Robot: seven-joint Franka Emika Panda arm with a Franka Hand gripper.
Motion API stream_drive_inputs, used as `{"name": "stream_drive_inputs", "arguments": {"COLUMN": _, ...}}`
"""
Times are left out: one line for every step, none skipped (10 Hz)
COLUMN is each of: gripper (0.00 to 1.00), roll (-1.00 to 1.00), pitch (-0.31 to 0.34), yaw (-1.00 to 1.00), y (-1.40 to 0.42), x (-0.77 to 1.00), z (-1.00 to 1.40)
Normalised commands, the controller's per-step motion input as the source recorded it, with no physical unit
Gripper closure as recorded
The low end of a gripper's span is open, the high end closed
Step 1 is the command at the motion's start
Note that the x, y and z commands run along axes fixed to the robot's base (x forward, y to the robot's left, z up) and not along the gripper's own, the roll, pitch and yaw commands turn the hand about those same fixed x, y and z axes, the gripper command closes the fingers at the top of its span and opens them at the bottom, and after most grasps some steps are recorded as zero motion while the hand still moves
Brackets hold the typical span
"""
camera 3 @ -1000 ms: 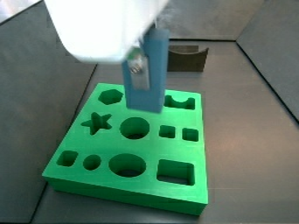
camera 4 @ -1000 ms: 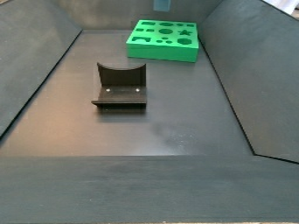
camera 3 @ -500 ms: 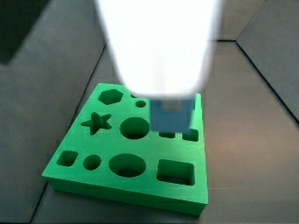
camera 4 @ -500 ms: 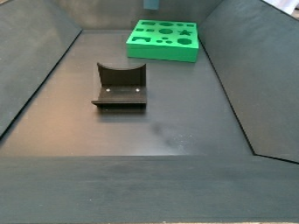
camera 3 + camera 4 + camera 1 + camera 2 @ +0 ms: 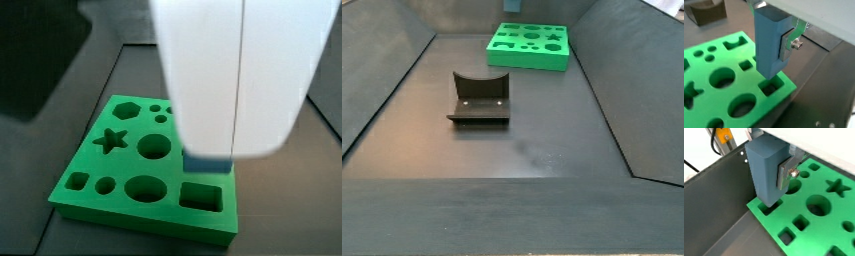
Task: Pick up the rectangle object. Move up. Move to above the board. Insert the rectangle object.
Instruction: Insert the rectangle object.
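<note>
Now gripper (image 5: 777,175) holds rect. object (image 5: 765,170) w/ tip above board (image 5: 817,223) hole.

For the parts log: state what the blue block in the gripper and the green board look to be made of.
The rectangle object, held in the gripper just over the board: probably plastic, matte light blue, with even colour and no glare. The board: likely plastic or dense foam, bright green, smooth, with cleanly cut holes. Neither can be confirmed by sight.

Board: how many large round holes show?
2 large round holes. In a side view, one beside the star hole, one nearer the camera. The gripper, above the board holding the rectangle object, may hide others.
</note>
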Motion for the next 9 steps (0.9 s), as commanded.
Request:
{"name": "stream_drive_inputs", "arguments": {"gripper": 1.0, "roll": 0.04, "pitch": -0.151, "yaw": 0.0, "y": -0.25, "x": 0.0, "z": -0.47}}
{"name": "stream_drive_inputs", "arguments": {"gripper": 1.0, "roll": 0.05, "pitch": -0.06, "yaw": 0.0, "y": -0.12, "x": 0.0, "z": -0.22}}
{"name": "stream_drive_inputs", "arguments": {"gripper": 1.0, "roll": 0.0, "pitch": -0.004, "yaw": 0.0, "y": 0.0, "x": 0.0, "z": -0.01}}
{"name": "stream_drive_inputs", "arguments": {"gripper": 1.0, "roll": 0.04, "pitch": -0.034, "yaw": 0.0, "y": 0.0, "x": 0.0, "z": -0.21}}
{"name": "stream_drive_inputs", "arguments": {"gripper": 1.0, "roll": 0.07, "pitch": -0.084, "yaw": 0.11, "y": 0.0, "x": 0.0, "z": -0.38}}
{"name": "stream_drive_inputs", "arguments": {"gripper": 1.0, "roll": 0.0, "pitch": -0.106, "yaw": 0.17, "y": -0.07, "x": 0.0, "z": -0.31}}
{"name": "stream_drive_inputs", "arguments": {"gripper": 1.0, "roll": 0.0, "pitch": -0.134, "yaw": 0.21, "y": -0.26, "x": 0.0, "z": -0.31}}
{"name": "stream_drive_inputs", "arguments": {"gripper": 1.0, "roll": 0.0, "pitch": -0.063, "yaw": 0.1, "y": -0.16, "x": 0.0, "z": -0.08}}
{"name": "stream_drive_inputs", "arguments": {"gripper": 1.0, "roll": 0.0, "pitch": -0.04, "yaw": 0.06, "y": -0.14, "x": 0.01, "z": -0.13}}
